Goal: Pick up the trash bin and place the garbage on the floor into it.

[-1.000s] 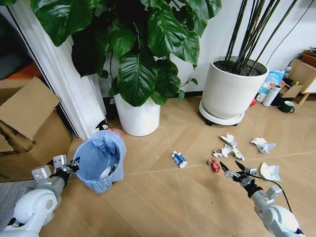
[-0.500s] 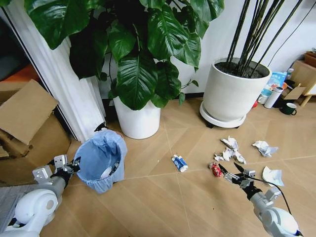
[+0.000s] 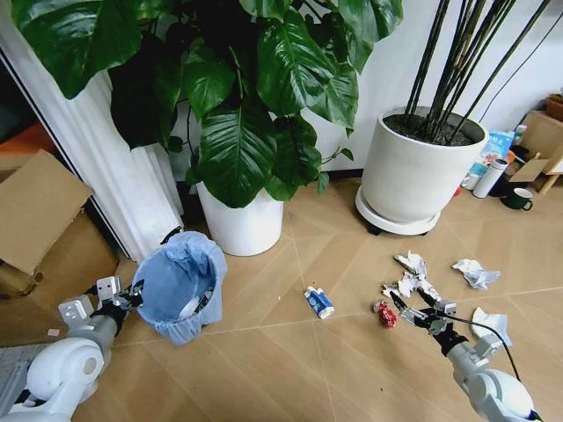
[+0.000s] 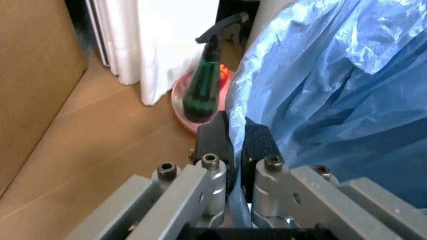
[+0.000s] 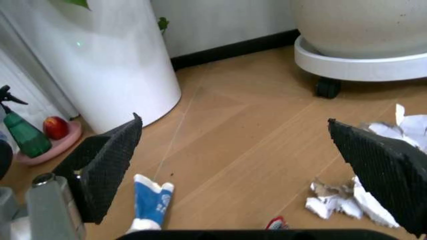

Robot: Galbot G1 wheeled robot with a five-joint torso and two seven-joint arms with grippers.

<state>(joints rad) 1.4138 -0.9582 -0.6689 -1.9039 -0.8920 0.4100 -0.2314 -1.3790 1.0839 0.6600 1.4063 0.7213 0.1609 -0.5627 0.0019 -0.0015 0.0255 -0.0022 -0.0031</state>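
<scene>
Standing on herringbone floor (image 3: 264, 369) among white plant pots (image 3: 241, 224), we clamp left gripper (image 4: 230, 142) jaws on the trash bin (image 3: 180, 283) liner; right gripper (image 3: 415, 304), jaws apart, hovers near the garbage (image 3: 383, 315).

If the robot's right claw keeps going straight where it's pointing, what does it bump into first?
Probably the wall between the plant pots, ahead of the open right end effector; depth is hard to judge.
</scene>
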